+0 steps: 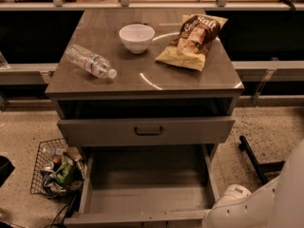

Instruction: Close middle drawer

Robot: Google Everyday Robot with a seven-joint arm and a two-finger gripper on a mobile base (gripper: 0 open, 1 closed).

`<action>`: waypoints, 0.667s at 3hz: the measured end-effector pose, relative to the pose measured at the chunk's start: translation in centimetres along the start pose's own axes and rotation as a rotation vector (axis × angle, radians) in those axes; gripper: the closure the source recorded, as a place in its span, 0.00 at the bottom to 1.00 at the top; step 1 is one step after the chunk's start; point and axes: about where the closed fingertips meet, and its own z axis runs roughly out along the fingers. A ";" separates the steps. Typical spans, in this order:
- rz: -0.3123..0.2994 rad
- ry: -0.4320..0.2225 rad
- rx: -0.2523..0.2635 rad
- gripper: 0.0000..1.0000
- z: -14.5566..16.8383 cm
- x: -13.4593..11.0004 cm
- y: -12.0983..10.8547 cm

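Note:
The middle drawer (147, 186) is pulled far out of the grey cabinet, and its plain grey inside is bare. Its front edge (137, 217) runs along the bottom of the view; the handle is hidden. Above it, the uppermost drawer (148, 130), with a dark bar handle, stands slightly out from the cabinet. The lowest drawer is hidden under the open one. A white part of my arm (256, 203) fills the lower right corner, next to the open drawer's right front corner. My gripper is out of view.
On the cabinet top (142, 75) lie a plastic water bottle (90, 61), a white bowl (137, 37) and a chip bag (192, 42). A wire basket of trash (57, 172) stands on the floor to the left. A dark bar (251, 158) lies on the floor to the right.

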 end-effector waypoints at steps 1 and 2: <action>-0.040 -0.044 0.007 1.00 1.3 -2.1 -1.0; -0.088 -0.079 0.025 1.00 2.2 -3.8 -2.7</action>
